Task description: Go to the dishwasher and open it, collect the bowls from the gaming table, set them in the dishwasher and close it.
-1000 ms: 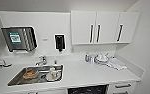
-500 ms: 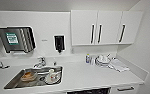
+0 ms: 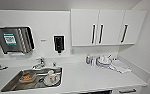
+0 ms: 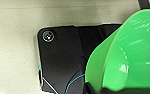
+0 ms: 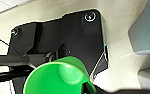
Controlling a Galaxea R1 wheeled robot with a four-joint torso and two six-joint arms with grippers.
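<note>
Currently: bowls carried, robot at the sink counter

Each wrist view shows a green bowl (image 4: 131,52) (image 5: 58,77) close to that wrist; whether either claw is clamped cannot be told. Judged step: bringing bowls to the dishwasher. Left of the wall cupboards (image 3: 108,26), the sink (image 3: 8,86) holds crockery (image 3: 51,78).

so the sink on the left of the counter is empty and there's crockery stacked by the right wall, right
Not quite. The head view shows the sink is not empty: an orange-brown item and a white piece lie in it. The rest holds: the sink sits at the left of the counter, with white crockery stacked near the right wall.
</note>
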